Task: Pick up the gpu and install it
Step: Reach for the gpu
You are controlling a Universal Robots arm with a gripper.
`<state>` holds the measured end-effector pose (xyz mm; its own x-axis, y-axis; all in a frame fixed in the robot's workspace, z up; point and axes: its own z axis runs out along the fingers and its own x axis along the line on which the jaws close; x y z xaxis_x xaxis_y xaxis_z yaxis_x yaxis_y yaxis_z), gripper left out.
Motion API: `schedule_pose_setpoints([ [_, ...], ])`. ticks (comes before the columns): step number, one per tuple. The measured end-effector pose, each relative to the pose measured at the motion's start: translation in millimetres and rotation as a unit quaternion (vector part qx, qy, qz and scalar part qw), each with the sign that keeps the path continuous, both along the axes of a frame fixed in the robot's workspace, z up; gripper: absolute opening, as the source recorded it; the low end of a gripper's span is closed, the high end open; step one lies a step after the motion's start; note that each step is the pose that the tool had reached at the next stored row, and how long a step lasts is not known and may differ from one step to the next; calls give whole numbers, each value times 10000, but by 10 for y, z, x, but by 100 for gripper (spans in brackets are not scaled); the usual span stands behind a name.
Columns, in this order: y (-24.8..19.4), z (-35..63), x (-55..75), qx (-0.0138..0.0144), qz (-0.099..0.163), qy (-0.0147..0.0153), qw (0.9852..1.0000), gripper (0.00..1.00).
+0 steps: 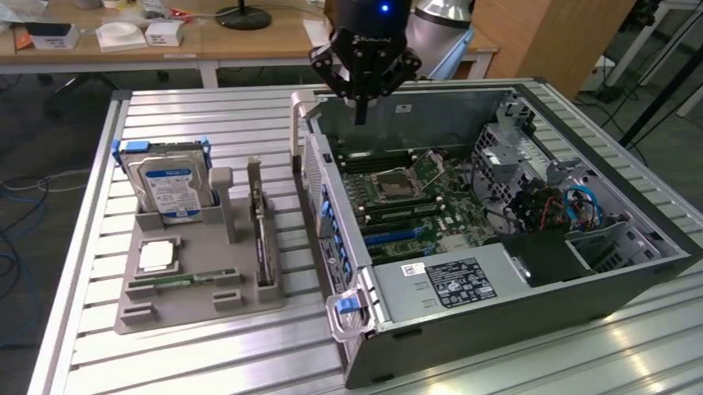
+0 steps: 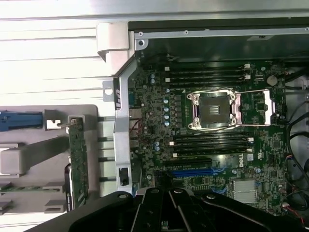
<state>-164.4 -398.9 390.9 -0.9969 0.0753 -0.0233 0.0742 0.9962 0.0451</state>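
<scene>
Gripper (image 1: 360, 113), fingers pressed together on nothing, hangs above the far corner of an open computer case (image 1: 528, 321) that lies on its side on a slatted table (image 1: 220, 115) (the motherboard (image 1: 429, 206) faces up, apparently so its slots can take parts from above). The gpu (image 1: 259, 239) stands on edge in a grey holder (image 1: 176, 309) to the exterior view's left of the case, seemingly propped that way to offer its upper edge to a grasp from above. A hard drive (image 1: 170, 185) stands upright in the same holder. The card sits well apart from the gripper, lower and nearer the camera.

In the wrist view, the gpu appears edge-on just outside the case wall and off to one side of the dark gripper body. The processor socket (image 2: 215, 110) and a blue slot (image 2: 190, 172) lie inside the case.
</scene>
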Motion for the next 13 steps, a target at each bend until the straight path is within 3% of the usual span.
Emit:
schedule_pose_setpoints([
  [13,0,-5,-82,0,0,0,10000,11],
])
